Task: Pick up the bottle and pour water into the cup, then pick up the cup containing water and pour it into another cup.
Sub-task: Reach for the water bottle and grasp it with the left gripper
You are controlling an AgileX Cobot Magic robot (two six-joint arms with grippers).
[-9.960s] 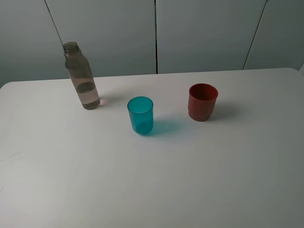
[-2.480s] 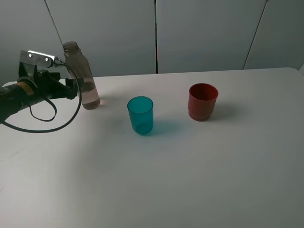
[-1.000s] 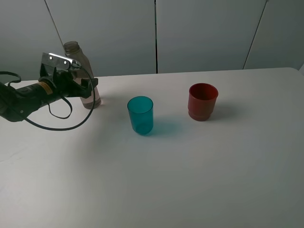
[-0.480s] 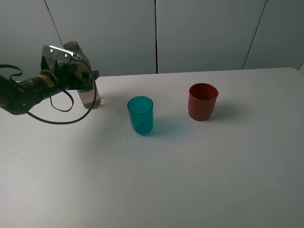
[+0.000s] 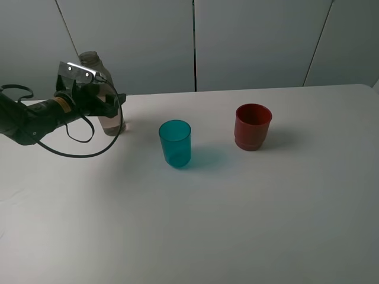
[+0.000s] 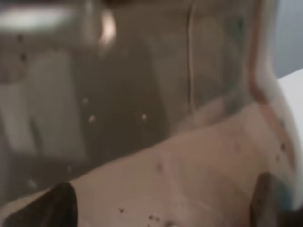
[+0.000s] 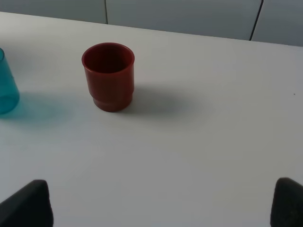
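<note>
The bottle [image 5: 93,66] stands upright at the table's back left, with a little water in its base. It fills the left wrist view [image 6: 151,94]. My left gripper [image 5: 108,104] is around its lower body, fingers [image 6: 52,208] against both sides, shut on it. The teal cup [image 5: 175,144] stands upright to the bottle's right and nearer the front. The red cup [image 5: 253,126] stands right of centre and shows in the right wrist view [image 7: 108,75]. My right gripper [image 7: 156,205] is open and empty, well back from the red cup, and out of the exterior view.
The white table [image 5: 237,225] carries only the bottle and the two cups. The left arm's black cable [image 5: 71,151] loops down to the table left of the teal cup. Grey wall panels [image 5: 254,41] stand behind the back edge.
The left arm came in from the left and moved right until its fingers enclosed the bottle's lower body. The bottle and both cups have stayed in place.
</note>
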